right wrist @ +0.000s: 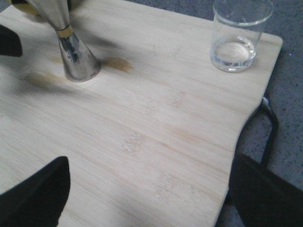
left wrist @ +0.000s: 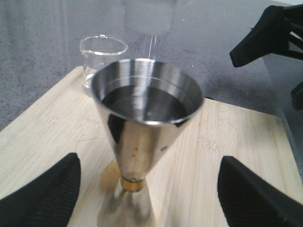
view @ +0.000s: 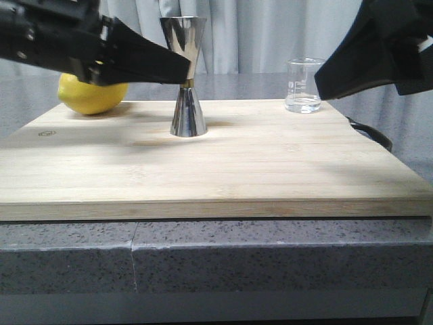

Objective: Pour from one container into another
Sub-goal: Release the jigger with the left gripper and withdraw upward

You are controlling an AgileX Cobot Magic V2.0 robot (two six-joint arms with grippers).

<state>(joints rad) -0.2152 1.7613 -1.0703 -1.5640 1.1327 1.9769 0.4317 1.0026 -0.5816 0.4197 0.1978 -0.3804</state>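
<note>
The steel jigger (view: 187,78) stands upright in the middle of the bamboo board (view: 270,169). In the left wrist view its top cup (left wrist: 147,99) holds liquid. My left gripper (view: 177,68) is open, its fingers (left wrist: 47,198) wide on either side of the jigger's brass waist without touching it. The glass beaker (view: 304,84) stands at the board's far right corner, with a little clear liquid at its bottom (right wrist: 234,52). My right gripper (view: 326,81) hovers open just right of the beaker, nothing between its fingers (right wrist: 38,198). The beaker (left wrist: 97,59) also shows behind the jigger.
A yellow lemon (view: 91,95) lies at the board's far left, under my left arm. A black handle (view: 375,135) sticks out past the board's right edge. The board rests on a grey stone counter (view: 203,271). Grey curtains hang behind.
</note>
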